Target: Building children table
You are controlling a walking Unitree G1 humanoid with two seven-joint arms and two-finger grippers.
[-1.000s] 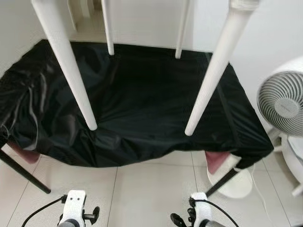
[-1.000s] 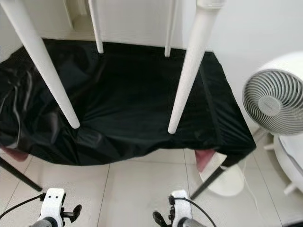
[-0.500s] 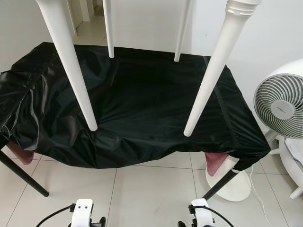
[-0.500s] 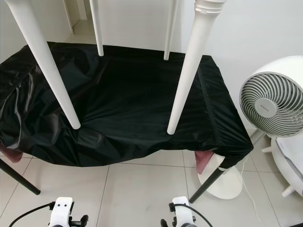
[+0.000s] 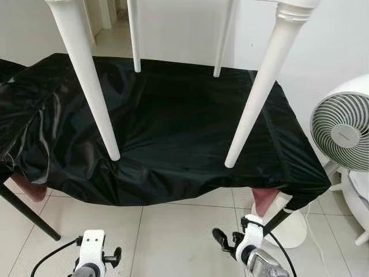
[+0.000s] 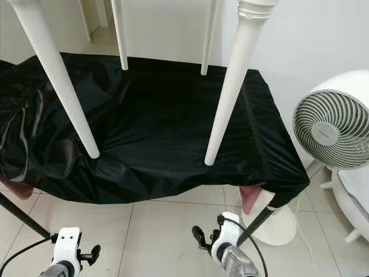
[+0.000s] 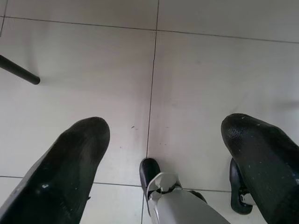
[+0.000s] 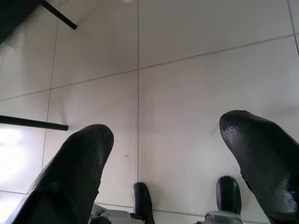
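Left gripper (image 5: 113, 257) high over the floor (image 7: 210, 70), fingers spread wide, nothing between them. Right gripper (image 5: 222, 239) likewise well above the tiles, wide apart and empty, just in front of the counter's near edge.

Children table up on the counter, over the black cover (image 5: 173, 121): four white legs standing tips-down on the cloth. Near left leg (image 5: 92, 92) and near right leg (image 5: 258, 98) planted close to the front edge; far left leg (image 5: 134, 40) and far right leg (image 5: 222, 43) at the back by the wall. Turned collar at the head of the near right leg (image 5: 293, 10); tabletop itself cut off above, so impossible to tell how tight any joint sits.

Judged from this: assembly far along, probably all four legs fitted and the piece set upright. Likely left: checking that each leg is seated firmly, perhaps lifting the table down off the counter. No loose parts or tools to be seen on the cover.

White fan (image 5: 343, 130) beside the counter's right end, well apart from both grippers, worth minding in any lift to that side.
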